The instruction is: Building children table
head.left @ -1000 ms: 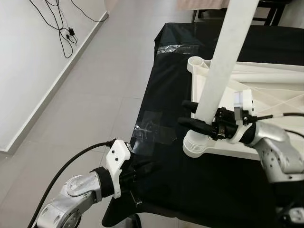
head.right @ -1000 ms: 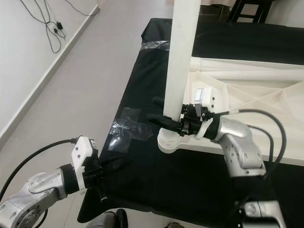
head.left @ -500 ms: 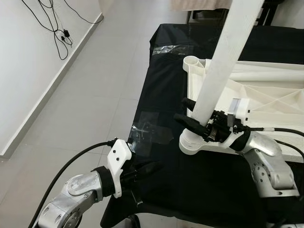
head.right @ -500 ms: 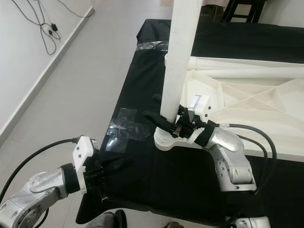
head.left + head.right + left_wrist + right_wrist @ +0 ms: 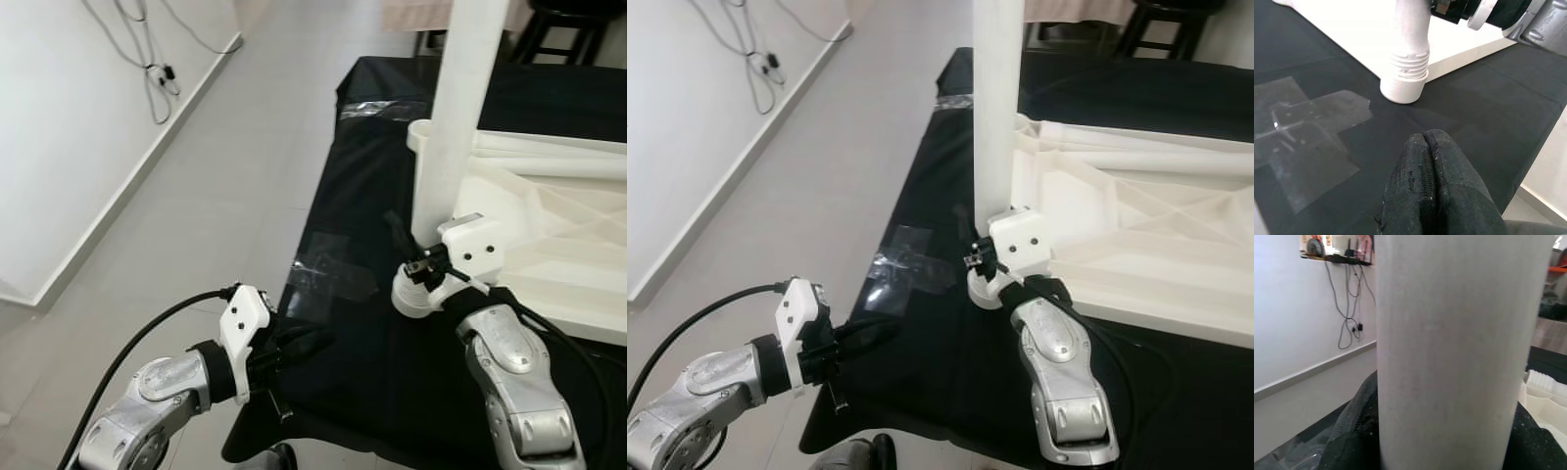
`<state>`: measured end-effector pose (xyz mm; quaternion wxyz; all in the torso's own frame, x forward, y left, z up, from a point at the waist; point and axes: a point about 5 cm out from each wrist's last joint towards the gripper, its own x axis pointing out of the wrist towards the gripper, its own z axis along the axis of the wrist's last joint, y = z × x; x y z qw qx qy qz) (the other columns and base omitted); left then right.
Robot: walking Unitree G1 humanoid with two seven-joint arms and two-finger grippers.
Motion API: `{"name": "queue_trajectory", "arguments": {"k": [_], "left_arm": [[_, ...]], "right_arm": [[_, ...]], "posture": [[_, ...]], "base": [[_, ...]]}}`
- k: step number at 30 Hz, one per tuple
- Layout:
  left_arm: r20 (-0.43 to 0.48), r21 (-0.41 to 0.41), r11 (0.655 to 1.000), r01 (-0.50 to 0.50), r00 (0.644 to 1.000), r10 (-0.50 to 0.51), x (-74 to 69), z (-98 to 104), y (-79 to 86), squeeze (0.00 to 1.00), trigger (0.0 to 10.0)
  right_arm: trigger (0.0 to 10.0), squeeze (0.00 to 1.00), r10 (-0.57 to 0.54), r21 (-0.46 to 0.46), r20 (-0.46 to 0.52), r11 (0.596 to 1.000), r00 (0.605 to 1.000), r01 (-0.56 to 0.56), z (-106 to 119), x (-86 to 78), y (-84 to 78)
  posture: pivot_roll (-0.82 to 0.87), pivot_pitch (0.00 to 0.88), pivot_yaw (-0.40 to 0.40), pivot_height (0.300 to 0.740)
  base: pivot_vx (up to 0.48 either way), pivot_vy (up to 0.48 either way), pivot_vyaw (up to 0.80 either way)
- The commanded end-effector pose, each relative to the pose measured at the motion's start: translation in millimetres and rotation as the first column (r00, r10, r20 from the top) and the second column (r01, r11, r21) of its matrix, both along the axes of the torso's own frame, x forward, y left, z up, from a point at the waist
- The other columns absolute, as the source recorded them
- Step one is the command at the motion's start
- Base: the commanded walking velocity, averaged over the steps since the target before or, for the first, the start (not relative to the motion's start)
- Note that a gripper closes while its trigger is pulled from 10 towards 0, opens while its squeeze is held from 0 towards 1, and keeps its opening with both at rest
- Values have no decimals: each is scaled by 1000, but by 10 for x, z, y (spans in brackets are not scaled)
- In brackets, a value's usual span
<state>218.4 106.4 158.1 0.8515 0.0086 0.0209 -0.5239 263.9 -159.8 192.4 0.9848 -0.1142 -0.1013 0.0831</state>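
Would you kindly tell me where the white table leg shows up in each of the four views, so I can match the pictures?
Left eye view: white table leg rises upper right of centre, from the tabletop's near corner.
Right eye view: the leg stands upright, top centre.
Left wrist view: its ribbed base sits at top centre.
Right wrist view: the leg spans the middle, between the right gripper's fingers.
Shared landmark: clear tape patch on the black cloth.

home room; tiled floor (image 5: 196,206); wall cables (image 5: 157,59); black-draped table (image 5: 392,362)
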Motion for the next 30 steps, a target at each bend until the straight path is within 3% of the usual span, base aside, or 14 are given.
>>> {"name": "queue_trajectory", "arguments": {"k": [1, 8, 13, 14, 15, 19, 22, 23, 25, 28, 30], "left_arm": [[-7, 10, 1000, 8, 1000, -8, 4, -31, -1, 0, 10000], [-4, 10, 1000, 9, 1000, -9, 23, -30, 2, 0, 10000], [2, 12, 1000, 10, 1000, -10, 40, -24, 8, 0, 10000], [8, 12, 1000, 9, 1000, -9, 55, -9, 15, 0, 10000], [8, 12, 1000, 9, 1000, -9, 55, -9, 15, 0, 10000], [20, 16, 1000, 7, 1000, -8, 71, 14, 41, 0, 10000], [22, 17, 1000, 7, 1000, -8, 72, 18, 44, 0, 10000], [26, 18, 1000, 8, 1000, -9, 76, 29, 51, 0, 10000], [29, 19, 1000, 12, 1000, -12, 78, 38, 48, 0, 10000], [30, 18, 1000, 15, 999, -16, 78, 42, 42, 0, 10000], [32, 19, 1000, 23, 999, -24, 76, 45, 29, 0, 10000]], "right_arm": [[10000, 0, -242, -65, -304, 970, 921, 233, -581, -15, -420], [10000, 0, -305, 90, -337, 931, 890, 354, -590, -6, -547], [10000, 0, -282, 214, -317, 909, 906, 358, -535, -3, -539], [10000, 0, -237, 239, -260, 923, 936, 301, -479, -15, -542], [10000, 0, -237, 239, -260, 923, 936, 301, -479, -15, -542], [10000, 0, -111, 110, -190, 985, 976, 133, -493, -90, -526], [10000, 0, -97, 94, -193, 989, 976, 117, -510, -98, -523], [10000, 0, -67, 7, -179, 998, 982, 69, -521, -101, -496], [10000, 0, -35, -51, -174, 998, 984, 26, -523, -96, -464], [10000, 0, -16, -71, -180, 997, 984, 3, -534, -88, -449], [10000, 0, 24, -34, -176, 999, 984, -31, -518, -52, -409]], "posture": [[62, 201, 47, 740], [54, 198, 53, 740], [52, 197, 53, 740], [53, 194, 52, 740], [53, 194, 52, 740], [54, 193, 56, 740], [54, 193, 56, 740], [55, 190, 62, 740], [54, 190, 66, 740], [54, 190, 66, 740], [55, 186, 64, 740]], "base": [[0, 0, 0], [0, 0, 0], [0, 0, 0], [0, 0, 0], [0, 0, 0], [0, 0, 0], [0, 0, 0], [0, 0, 0], [0, 0, 0], [0, 0, 0], [0, 0, 0]]}}
